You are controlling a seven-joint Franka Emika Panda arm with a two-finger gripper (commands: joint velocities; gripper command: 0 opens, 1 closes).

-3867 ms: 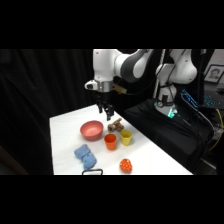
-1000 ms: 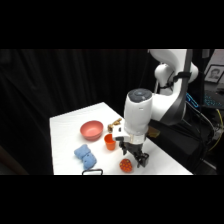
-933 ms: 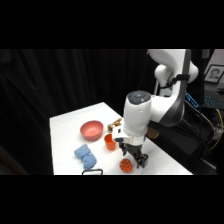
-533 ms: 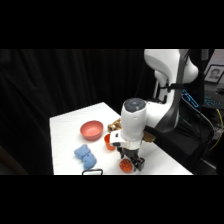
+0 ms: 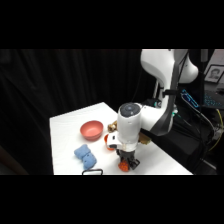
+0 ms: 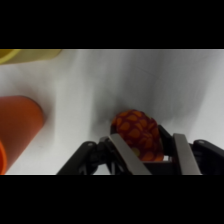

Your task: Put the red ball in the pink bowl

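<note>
Red ball [image 6: 137, 134] sits between the claw [image 6: 150, 152] fingers, narrowly gripped, on the counter [image 5: 67, 130] near edge, right of the pink bowl [image 5: 91, 130]. Claw dropped lower than half a second ago.

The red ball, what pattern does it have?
The red ball is orange-red with dark net-like lines; clearest in the wrist view.

Count, as I see it: 1 red ball [image 6: 137, 134], 1 pink bowl [image 5: 92, 130], 1 orange cup [image 6: 17, 127], 1 blue cloth lump [image 5: 85, 155], lower left of side view, 1 black clip-like obj [image 5: 92, 172] at bottom edge. 1 yellow item [image 6: 25, 54], upper left of wrist view, kind unclear. All on 1 white desk [image 5: 67, 127].
</note>
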